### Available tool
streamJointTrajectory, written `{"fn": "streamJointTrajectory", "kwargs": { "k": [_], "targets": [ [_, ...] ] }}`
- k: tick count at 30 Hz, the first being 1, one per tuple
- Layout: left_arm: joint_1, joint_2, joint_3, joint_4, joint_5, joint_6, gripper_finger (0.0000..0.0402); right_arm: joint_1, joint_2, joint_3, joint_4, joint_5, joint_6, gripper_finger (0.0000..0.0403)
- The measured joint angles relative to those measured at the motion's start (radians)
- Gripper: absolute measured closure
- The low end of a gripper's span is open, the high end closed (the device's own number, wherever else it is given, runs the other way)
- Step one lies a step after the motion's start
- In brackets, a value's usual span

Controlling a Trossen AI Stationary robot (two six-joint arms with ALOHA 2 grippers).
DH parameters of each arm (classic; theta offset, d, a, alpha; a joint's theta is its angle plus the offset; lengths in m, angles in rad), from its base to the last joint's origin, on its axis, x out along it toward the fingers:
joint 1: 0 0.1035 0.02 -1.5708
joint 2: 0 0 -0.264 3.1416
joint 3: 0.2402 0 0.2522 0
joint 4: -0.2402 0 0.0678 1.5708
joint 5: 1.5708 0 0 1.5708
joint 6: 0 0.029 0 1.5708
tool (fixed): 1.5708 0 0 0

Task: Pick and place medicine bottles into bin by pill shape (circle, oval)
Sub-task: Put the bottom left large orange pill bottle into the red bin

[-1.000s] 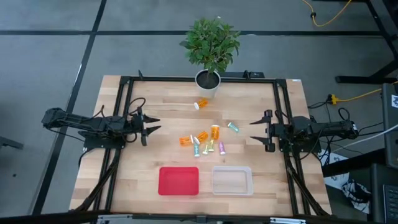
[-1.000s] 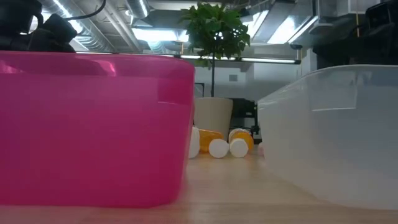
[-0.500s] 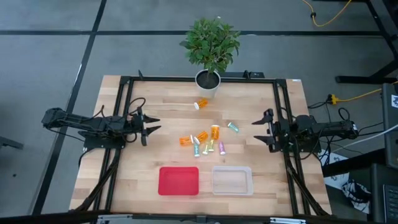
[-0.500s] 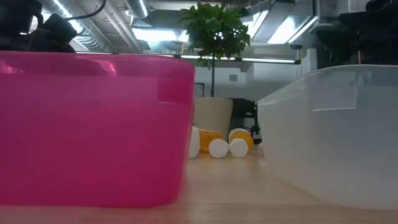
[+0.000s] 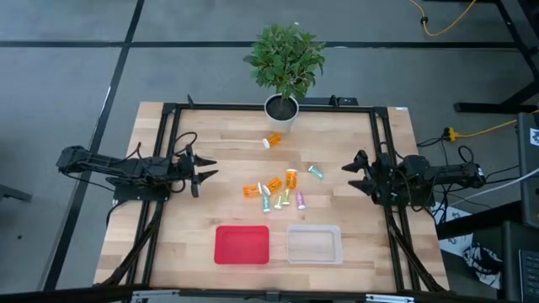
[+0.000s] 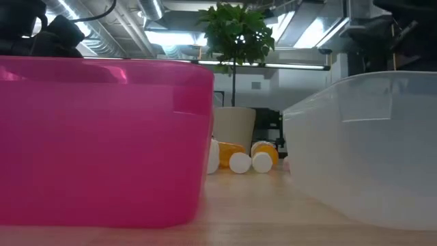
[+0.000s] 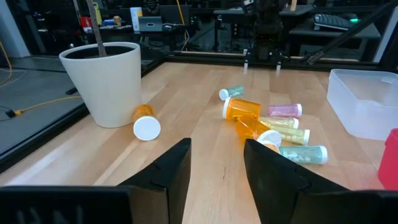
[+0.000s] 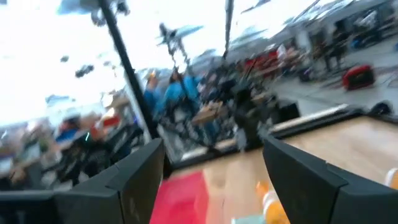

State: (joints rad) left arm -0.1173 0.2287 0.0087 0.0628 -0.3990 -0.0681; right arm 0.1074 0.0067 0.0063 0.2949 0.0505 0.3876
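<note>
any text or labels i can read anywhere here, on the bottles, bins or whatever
No text can be read in any view.
Medicine bottles: any labels are too small to make out.
Red bin: plain, no lettering visible.
Clear bin: plain, no lettering visible.
White plant pot: plain, no marking.
Room behind the table: the right wrist view is blurred, nothing legible there.

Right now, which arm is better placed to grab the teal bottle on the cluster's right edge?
Probably right. The right gripper, open, sits nearer the teal bottle; the left gripper, also open, has the other bottles in between.
</note>
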Motion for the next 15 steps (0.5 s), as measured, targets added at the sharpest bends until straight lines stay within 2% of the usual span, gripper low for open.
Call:
{"fn": "streamJointTrajectory", "kwargs": {
  "k": [2, 8, 11, 15],
  "targets": [
    [0.0, 0.0, 0.0, 0.0, 0.0, 0.0, 0.026, 0.0, 0.0, 0.0, 0.034, 0.065, -0.011, 0.0127],
    [0.0, 0.0, 0.0, 0.0, 0.0, 0.0, 0.026, 0.0, 0.0, 0.0, 0.028, 0.234, -0.183, 0.0127],
    [0.0, 0.0, 0.0, 0.0, 0.0, 0.0, 0.026, 0.0, 0.0, 0.0, 0.028, 0.328, -0.198, 0.0127],
    [0.0, 0.0, 0.0, 0.0, 0.0, 0.0, 0.026, 0.0, 0.0, 0.0, 0.015, 0.397, -0.272, 0.0127]
  ]
}}
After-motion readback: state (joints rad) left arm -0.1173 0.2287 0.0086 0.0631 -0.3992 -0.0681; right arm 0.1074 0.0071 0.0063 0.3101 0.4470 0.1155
